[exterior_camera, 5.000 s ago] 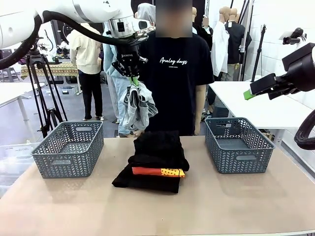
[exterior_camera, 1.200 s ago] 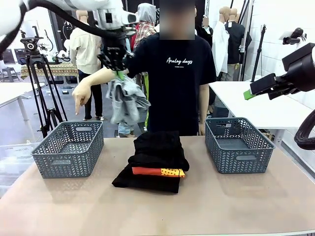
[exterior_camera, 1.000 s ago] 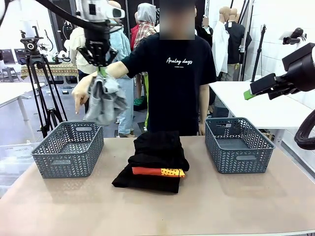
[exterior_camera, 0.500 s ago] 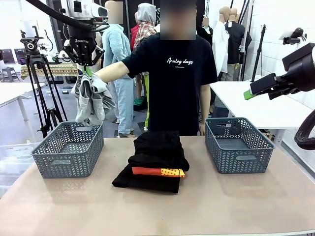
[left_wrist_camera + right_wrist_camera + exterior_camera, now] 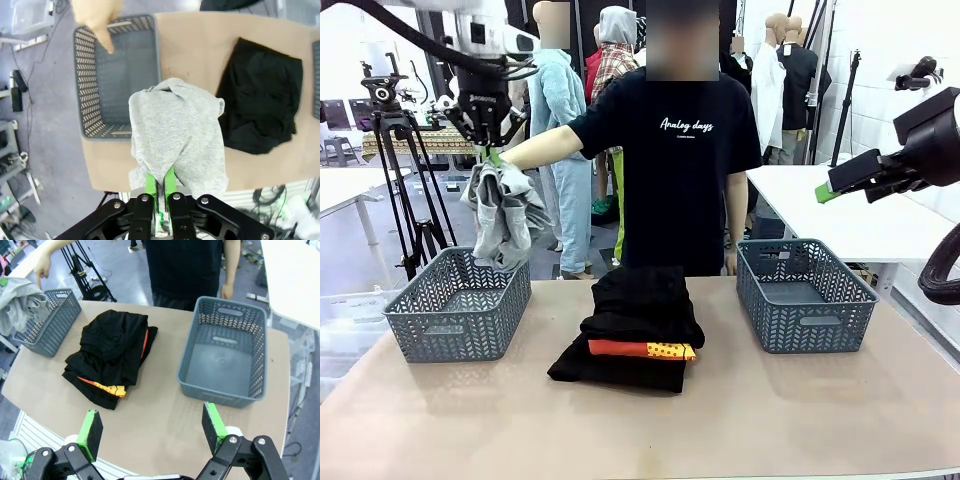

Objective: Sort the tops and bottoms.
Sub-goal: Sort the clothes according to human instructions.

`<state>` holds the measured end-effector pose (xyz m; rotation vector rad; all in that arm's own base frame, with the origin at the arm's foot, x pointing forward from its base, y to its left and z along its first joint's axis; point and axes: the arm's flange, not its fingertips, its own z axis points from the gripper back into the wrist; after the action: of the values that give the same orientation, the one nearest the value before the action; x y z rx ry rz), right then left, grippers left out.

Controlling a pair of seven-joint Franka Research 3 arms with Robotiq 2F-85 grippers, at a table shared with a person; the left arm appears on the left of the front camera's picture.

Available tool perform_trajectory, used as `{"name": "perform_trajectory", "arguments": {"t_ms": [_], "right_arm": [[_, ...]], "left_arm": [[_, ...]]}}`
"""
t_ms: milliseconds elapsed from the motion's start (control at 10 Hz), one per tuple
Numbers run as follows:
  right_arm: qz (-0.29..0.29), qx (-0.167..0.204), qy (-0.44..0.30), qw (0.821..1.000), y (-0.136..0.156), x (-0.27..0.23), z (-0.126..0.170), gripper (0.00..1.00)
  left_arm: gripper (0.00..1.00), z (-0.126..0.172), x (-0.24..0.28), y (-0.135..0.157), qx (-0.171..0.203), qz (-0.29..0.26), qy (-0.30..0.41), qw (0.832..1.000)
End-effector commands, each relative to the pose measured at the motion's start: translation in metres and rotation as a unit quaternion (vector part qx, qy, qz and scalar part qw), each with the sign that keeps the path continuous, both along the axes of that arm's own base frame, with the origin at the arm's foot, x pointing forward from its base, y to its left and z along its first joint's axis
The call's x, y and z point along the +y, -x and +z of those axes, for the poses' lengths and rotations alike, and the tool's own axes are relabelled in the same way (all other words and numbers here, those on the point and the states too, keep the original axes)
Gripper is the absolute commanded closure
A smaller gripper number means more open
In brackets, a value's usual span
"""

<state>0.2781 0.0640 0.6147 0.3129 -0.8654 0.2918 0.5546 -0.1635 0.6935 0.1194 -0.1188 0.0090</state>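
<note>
My left gripper [image 5: 160,186] is clenched on a gathered fold of the grey top [image 5: 175,135] — soft, light and limp, so it droops and sways, and a pinch on bunched cloth holds best. It hangs over the far right corner of the left basket [image 5: 455,325], where the person's hand [image 5: 97,17] points — five seconds ago it dangled above the pile [image 5: 640,310] mid-table. My right gripper [image 5: 152,429] stands wide apart, holding nothing.

The flat brown table [image 5: 800,400] has one grey plastic basket with holes [image 5: 460,325] at 9 o'clock and a second grey basket [image 5: 805,322] at 3 o'clock. A person in a black T-shirt [image 5: 680,180] stands at 12 o'clock. A black three-legged stand [image 5: 392,170] is at 10 o'clock.
</note>
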Motion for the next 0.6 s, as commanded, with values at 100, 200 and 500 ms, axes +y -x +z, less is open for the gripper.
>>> {"name": "perform_trajectory", "arguments": {"t_ms": [100,200,500], "right_arm": [[0.004,0.003,-0.002,1.000,-0.001,0.000,-0.001,0.00],[0.004,0.003,-0.002,1.000,-0.001,0.000,-0.001,0.00],[0.004,0.003,-0.002,1.000,-0.001,0.000,-0.001,0.00]], "left_arm": [[1.00,-0.062,0.049,-0.016,-0.019,0.061,-0.006,0.998],[1.00,-0.080,0.061,-0.020,0.002,0.049,-0.005,0.999],[1.00,-0.093,0.060,-0.018,0.013,0.029,0.050,0.998]]}}
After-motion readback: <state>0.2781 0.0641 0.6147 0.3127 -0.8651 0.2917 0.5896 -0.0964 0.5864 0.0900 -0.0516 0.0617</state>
